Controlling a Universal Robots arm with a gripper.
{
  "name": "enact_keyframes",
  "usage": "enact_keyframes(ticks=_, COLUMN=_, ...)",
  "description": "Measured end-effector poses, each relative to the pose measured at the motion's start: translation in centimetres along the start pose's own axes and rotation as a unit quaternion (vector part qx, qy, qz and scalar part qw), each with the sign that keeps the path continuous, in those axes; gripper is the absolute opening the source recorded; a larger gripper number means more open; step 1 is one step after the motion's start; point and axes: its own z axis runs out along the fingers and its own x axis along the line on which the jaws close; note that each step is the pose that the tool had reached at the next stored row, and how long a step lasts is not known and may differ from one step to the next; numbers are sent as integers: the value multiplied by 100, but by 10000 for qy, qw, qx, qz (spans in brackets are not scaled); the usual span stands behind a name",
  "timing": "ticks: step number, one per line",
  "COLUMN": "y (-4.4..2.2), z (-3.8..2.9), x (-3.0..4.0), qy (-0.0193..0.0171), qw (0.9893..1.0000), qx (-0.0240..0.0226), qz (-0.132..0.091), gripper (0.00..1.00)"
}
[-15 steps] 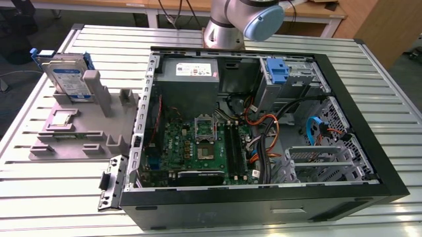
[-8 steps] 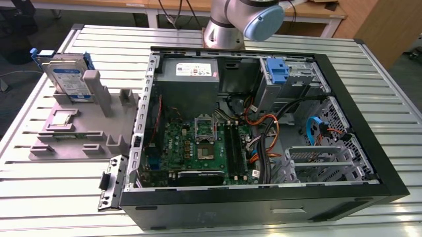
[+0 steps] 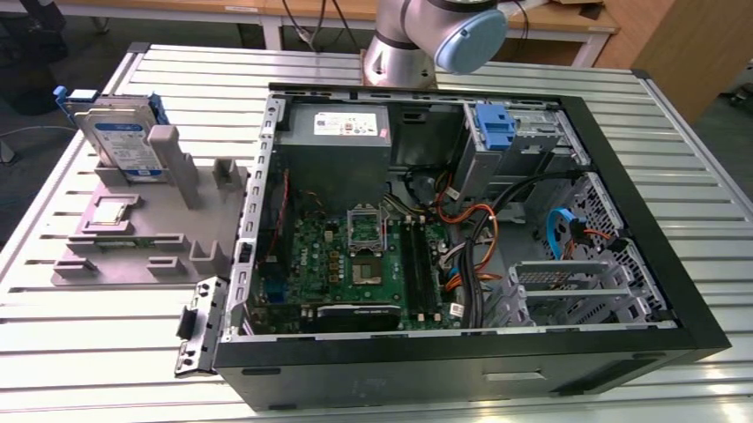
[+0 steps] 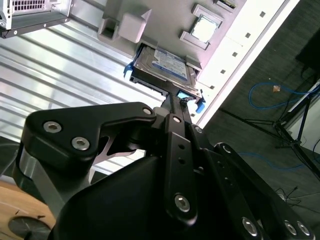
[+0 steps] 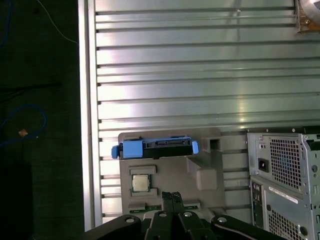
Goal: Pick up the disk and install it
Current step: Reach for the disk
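The disk (image 3: 118, 137) is a silver drive with a blue-and-white label in a blue frame. It stands upright on its edge in a slot at the far end of a grey holder (image 3: 153, 229), at the exterior view's left. In the first wrist view the disk (image 5: 155, 148) shows edge-on from above, and in the second wrist view the disk (image 4: 165, 67) lies beyond the fingertips. My gripper (image 5: 172, 196) hangs well above the holder, apart from the disk. Its black fingers (image 4: 172, 107) are pressed together with nothing between them.
An open computer case (image 3: 471, 220) fills the middle of the slatted metal table (image 3: 659, 115), with a blue bracket (image 3: 496, 123) in its drive bay. A processor chip (image 5: 140, 182) lies on the holder. The table edge (image 5: 87, 125) runs close to the holder, with dark floor beyond.
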Motion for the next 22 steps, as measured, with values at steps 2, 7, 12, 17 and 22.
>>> enact_keyframes(ticks=2, y=0, z=3, x=0, qy=0, qw=10000, qx=0, qz=0, gripper=11)
enact_keyframes(ticks=7, y=16, z=7, x=2, qy=-1, qw=10000, qx=-1, qz=1, gripper=11)
enact_keyframes(ticks=12, y=50, z=21, x=4, qy=-1, qw=10000, qx=-1, qz=0, gripper=11)
enact_keyframes(ticks=17, y=58, z=55, x=6, qy=0, qw=10000, qx=-1, qz=0, gripper=11)
enact_keyframes(ticks=22, y=61, z=65, x=6, qy=0, qw=10000, qx=-1, qz=0, gripper=11)
